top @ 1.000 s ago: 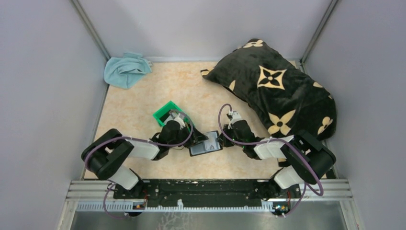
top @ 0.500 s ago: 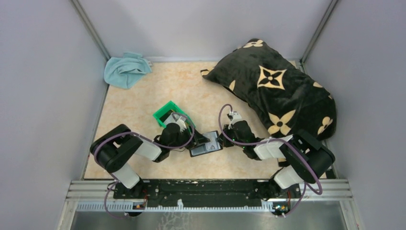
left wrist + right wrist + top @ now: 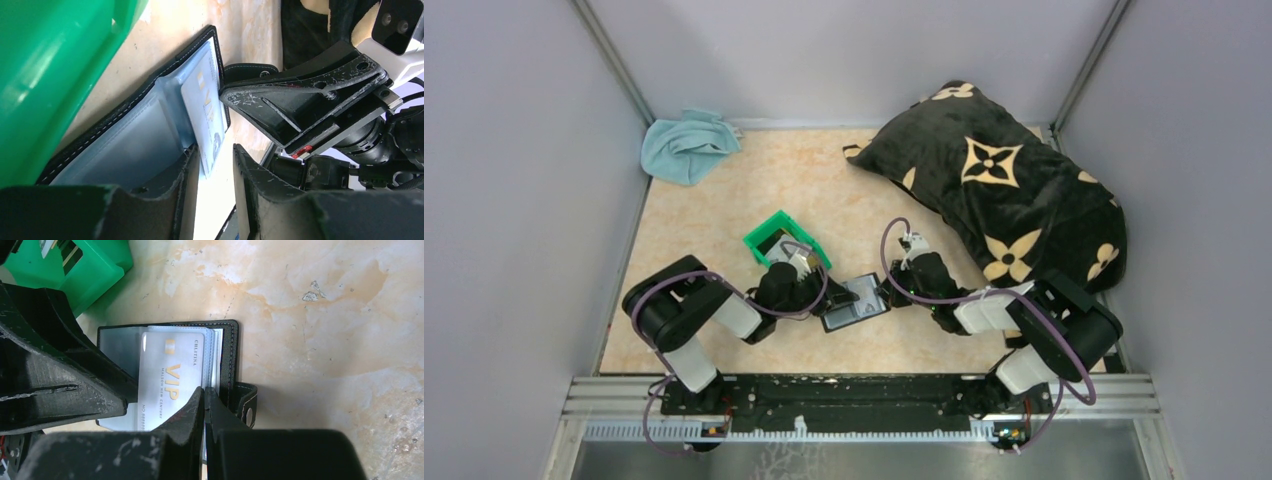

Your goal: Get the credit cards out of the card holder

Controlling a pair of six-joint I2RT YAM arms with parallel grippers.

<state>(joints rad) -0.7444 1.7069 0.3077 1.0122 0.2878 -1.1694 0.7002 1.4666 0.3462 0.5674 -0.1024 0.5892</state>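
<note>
Toward the near edge of the worktop, mid-width: card holder unfolded, right claw closed tight, apparently pinning its tab side. Left claw part-way apart astride the pale VIP card, nothing gripped. Risk: pin slips, holder drags along.
</note>
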